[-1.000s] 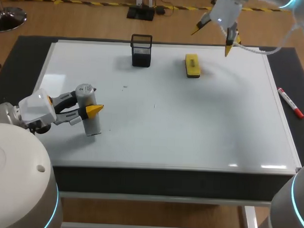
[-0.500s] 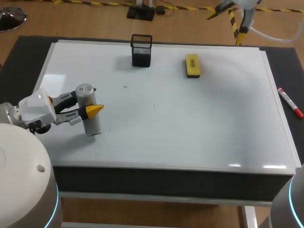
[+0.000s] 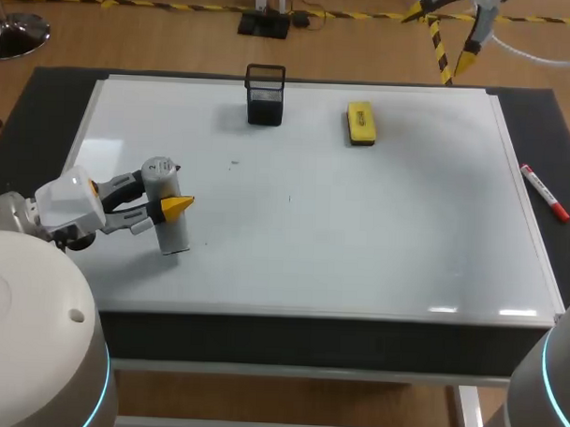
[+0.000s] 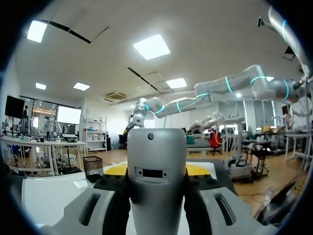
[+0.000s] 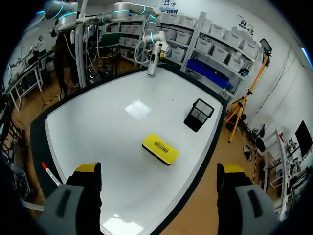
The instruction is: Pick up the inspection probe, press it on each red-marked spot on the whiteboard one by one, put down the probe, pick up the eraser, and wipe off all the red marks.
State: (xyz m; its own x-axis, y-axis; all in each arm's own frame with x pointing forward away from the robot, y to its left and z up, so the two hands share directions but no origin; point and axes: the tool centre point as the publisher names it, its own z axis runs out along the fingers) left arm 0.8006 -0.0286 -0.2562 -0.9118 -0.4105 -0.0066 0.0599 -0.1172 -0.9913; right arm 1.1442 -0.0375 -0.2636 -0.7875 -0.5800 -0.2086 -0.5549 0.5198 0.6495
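While the left arm's jaws were clamped on the inspection probe, that grey cylinder hung in the air over the left part of the whiteboard, with one yellow fingertip pressed against its side. Farther back, a red marker lay on the dark tabletop just beside the board's right edge. Near the board's far edge sat the yellow eraser, a little right of the middle, with a black mesh cup well apart to its left. Beyond that far edge the right arm's jaws hung high and wide open, holding nothing, their yellow tips spread above the eraser's end of the board.
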